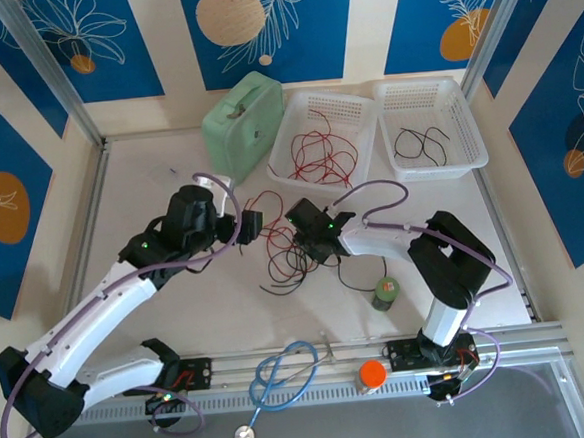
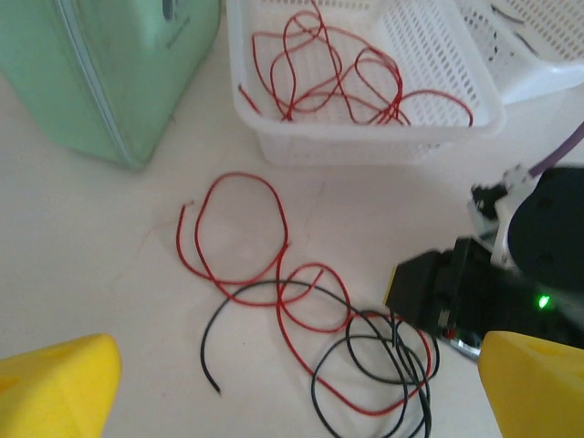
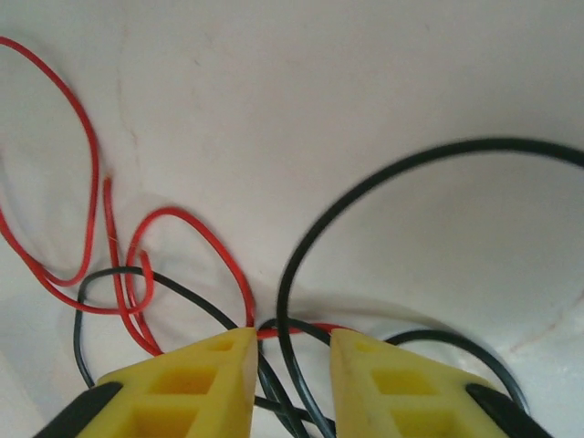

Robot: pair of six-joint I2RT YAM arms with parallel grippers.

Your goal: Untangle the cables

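Note:
A red cable (image 2: 239,228) and a black cable (image 2: 365,347) lie tangled in loops on the white table, a small heap (image 1: 284,252) between the two arms. My right gripper (image 3: 292,351) is down on the tangle's right side. Its yellow fingers (image 3: 210,374) stand a little apart, with a black loop (image 3: 301,246) and a red strand (image 3: 292,330) running through the gap. The red loops (image 3: 91,164) spread to the left of it. My left gripper (image 2: 292,392) hovers wide open above the tangle's left side, nothing between its fingers, and sees the right gripper's black head (image 2: 447,292).
A mint-green case (image 1: 240,122) stands at the back. Beside it are two white baskets, one (image 1: 365,109) holding red wires, the other (image 1: 465,117) black wires. A green bottle (image 1: 385,293) is near the right arm. A blue stethoscope (image 1: 283,375) and an orange cap (image 1: 372,374) lie at the front rail.

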